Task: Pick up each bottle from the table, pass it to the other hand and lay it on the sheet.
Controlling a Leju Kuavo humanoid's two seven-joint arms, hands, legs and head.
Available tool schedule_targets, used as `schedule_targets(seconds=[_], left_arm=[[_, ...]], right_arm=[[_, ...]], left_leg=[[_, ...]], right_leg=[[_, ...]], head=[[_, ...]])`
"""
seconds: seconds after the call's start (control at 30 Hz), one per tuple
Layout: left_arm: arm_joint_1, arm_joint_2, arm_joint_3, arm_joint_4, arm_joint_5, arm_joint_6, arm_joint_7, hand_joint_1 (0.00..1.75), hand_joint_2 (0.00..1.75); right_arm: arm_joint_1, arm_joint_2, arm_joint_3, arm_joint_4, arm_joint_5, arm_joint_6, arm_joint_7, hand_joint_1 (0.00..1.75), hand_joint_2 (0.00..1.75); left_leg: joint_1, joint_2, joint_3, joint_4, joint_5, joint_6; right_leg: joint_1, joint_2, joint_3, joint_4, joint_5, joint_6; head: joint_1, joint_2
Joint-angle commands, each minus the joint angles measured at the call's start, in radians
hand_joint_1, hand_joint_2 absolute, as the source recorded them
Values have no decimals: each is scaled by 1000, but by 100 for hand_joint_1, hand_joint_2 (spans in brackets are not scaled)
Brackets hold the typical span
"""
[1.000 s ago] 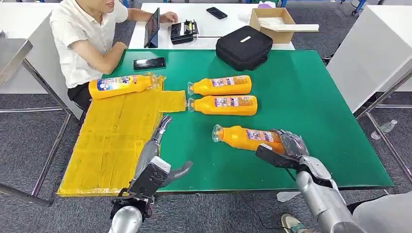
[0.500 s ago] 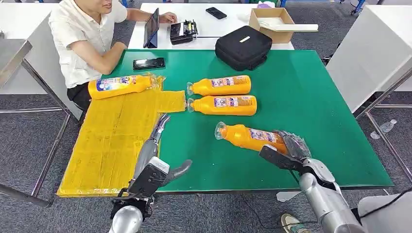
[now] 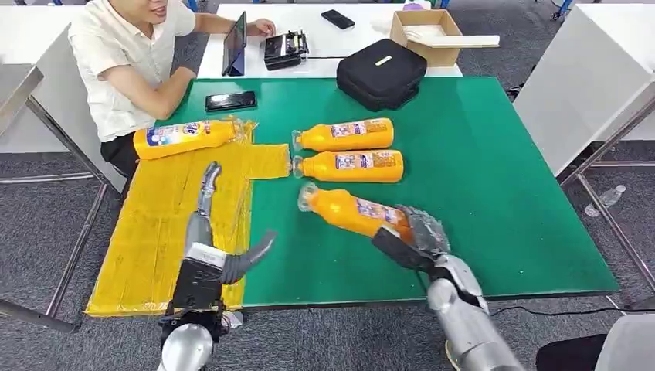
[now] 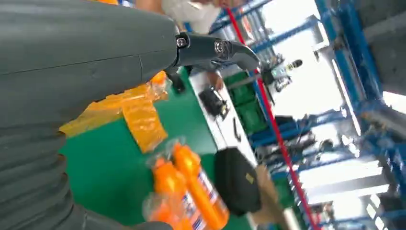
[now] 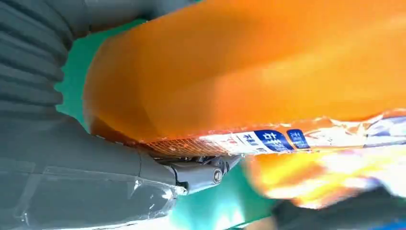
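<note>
You see the left hand [image 3: 207, 232] spread and holding nothing above the yellow sheet [image 3: 162, 232], where one bottle [image 3: 184, 137] lies at the far edge. Two bottles [image 3: 346, 151] lie on the green table [image 3: 494, 185]. The right hand [image 3: 413, 236] grips another bottle [image 3: 347, 210] by its base.

The table [image 3: 494, 178] was plain green. The sheet [image 3: 166, 224] was yellow, marked with a faint grid of rectangles. All four bottles were orange with pale labels bearing blue and red print: the bottle on the sheet [image 3: 185, 137], the two bottles side by side [image 3: 347, 151] and the held bottle [image 3: 351, 212]. The right hand [image 3: 413, 236] was dark grey on a silver arm. The left hand [image 3: 212, 239] was grey and black. The bag [image 3: 382, 73] was black, the box [image 3: 429, 35] brown.
</note>
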Motion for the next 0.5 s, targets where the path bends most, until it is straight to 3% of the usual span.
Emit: schedule_targets(seconds=[0.03, 0.17, 0.5], left_arm=[[62, -51, 174, -42, -10, 40, -69, 0, 175], [45, -51, 212, -51, 40, 22, -84, 0, 175], [5, -51, 202, 61, 88, -24, -75, 0, 175]], right_arm=[[-90, 277, 70, -136, 8, 7, -15, 175, 175], [-113, 316, 123, -131, -7, 35, -18, 175, 175], [-147, 311, 170, -106, -55, 55, -42, 175, 175]], left_leg=[[1, 5, -2, 1, -1, -2], [2, 1, -5, 1, 0, -3], [1, -5, -6, 0, 1, -3]], right_leg=[[1, 4, -3, 2, 0, -4], [1, 3, -5, 4, -1, -4], [1, -4, -4, 2, -2, -5]], head=[[2, 0], [2, 0], [2, 0]])
